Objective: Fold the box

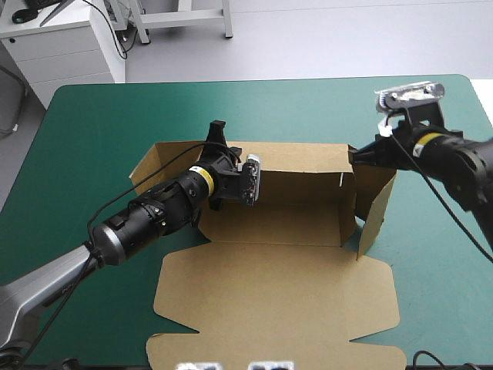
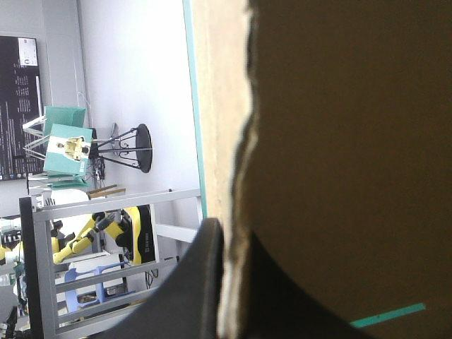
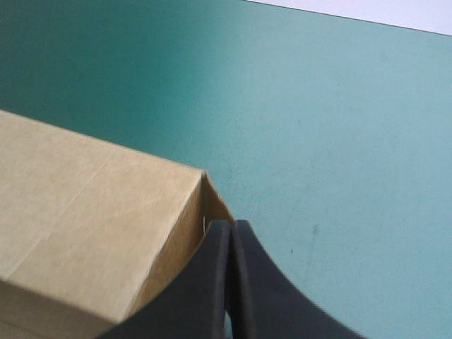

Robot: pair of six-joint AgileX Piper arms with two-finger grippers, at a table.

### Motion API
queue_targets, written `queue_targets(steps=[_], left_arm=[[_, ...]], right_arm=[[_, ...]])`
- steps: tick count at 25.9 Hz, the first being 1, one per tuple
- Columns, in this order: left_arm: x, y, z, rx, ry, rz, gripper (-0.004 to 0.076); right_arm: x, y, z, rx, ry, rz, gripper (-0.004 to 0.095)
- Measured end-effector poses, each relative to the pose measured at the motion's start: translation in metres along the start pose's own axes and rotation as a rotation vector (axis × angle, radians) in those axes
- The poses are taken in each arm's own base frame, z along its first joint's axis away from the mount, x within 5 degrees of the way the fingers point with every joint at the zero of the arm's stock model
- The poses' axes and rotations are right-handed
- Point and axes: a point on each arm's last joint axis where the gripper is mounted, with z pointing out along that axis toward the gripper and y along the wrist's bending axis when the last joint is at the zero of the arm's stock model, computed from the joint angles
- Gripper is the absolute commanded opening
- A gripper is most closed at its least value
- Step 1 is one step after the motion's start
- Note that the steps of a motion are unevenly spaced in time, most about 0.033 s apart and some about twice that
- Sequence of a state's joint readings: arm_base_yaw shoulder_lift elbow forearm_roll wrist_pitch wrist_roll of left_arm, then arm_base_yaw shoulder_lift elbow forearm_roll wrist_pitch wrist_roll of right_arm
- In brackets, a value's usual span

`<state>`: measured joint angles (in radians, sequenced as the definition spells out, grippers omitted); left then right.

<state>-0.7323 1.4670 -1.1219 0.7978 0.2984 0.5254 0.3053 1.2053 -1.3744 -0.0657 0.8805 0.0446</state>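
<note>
A brown box (image 1: 293, 208) is lying in the middle of the teal-green surface (image 1: 100, 123), partly formed. Its far wall (image 1: 300, 158) is standing up along the back. Its lid (image 1: 269, 301) is lying flat, spreading toward the near edge of the surface. At the right end, a side panel (image 1: 375, 208) is standing upright and angling outward. At the left end, a smaller flap (image 1: 150, 166) is leaning out over the cover.

I am reaching in from the left with my left gripper (image 1: 218, 135), crossing over the box's floor to the left part of the far wall. Its black fingers are clamping the board: in the left wrist view they are nearly together, with the board's pale cut edge running between them. Brown board is filling most of that view ahead of the gripper.

I am holding my right gripper (image 1: 356, 156) at the box's far right corner, where the far wall is meeting the side panel. Its fingers are pressing together into one point, and a thin edge of board at that corner is running into the tips, so they are pinching the box there. Beyond the corner, bare teal-green cover is stretching to the far edge.
</note>
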Motion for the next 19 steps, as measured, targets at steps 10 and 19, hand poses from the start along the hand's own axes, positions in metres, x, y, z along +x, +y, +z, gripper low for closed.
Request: queue_targets(steps=[10,19], left_arm=[[0.002,-0.001,-0.002,0.018,0.034,0.001,-0.0008],[0.003,-0.001,-0.002,0.021,0.039,0.001,-0.0008]], right_arm=[[-0.025,-0.018,0.102,-0.013,0.210,0.104,-0.0019],[-0.007,-0.041,0.116,-0.088,0.371,0.164,-0.0019]])
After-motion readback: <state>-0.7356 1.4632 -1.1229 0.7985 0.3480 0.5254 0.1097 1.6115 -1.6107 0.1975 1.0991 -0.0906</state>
